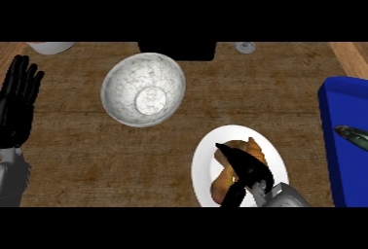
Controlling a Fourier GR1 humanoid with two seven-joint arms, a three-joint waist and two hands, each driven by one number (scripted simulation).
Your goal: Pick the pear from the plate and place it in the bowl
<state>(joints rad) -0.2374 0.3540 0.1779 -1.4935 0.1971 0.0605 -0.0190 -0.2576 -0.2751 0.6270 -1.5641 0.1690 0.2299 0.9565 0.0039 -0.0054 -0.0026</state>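
Under right hand (246, 168), pear (221, 184) mostly hidden; blue object (338, 170), perhaps tray, cut off at right edge.

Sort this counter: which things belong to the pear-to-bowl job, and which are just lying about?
Job: pear, white plate, marbled bowl, right hand curled on the pear.
Lying about: blue tray, dark object in it, white dish at top left, small clear item at top, left hand resting open at the left edge.
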